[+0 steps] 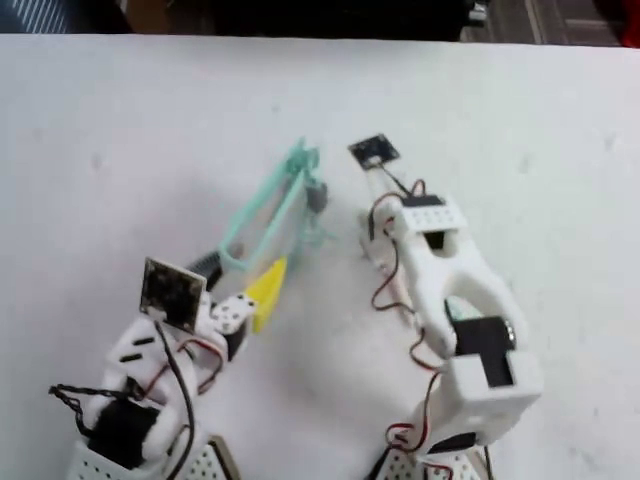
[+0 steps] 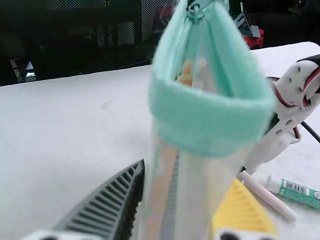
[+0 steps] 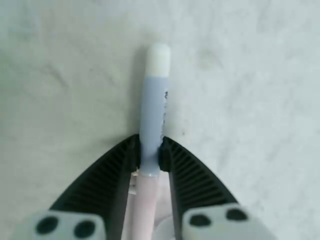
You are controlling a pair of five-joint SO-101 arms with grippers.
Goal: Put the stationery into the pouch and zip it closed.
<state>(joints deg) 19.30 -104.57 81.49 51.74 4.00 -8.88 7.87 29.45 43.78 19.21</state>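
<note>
White plastic arms, red and black cables (image 1: 378, 288), small black square boards (image 1: 172, 290): left arm (image 1: 140, 400), lower left, left gripper (image 2: 187, 175) with one grey ribbed finger (image 2: 107, 205), one yellow finger (image 2: 242, 210); right arm (image 1: 470, 330), lower right, right gripper (image 3: 150, 142) with black ribbed fingers (image 3: 107, 185).

Clear glossy pouch (image 2: 186, 170), cloth trim (image 2: 210, 117), matt table (image 1: 120, 120)

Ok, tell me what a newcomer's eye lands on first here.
The mint-trimmed clear pouch comes first, held mid-table by the left gripper with its mouth open. Next is the right gripper just beside it, clamped on a blue-and-white pen over the white table.
</note>
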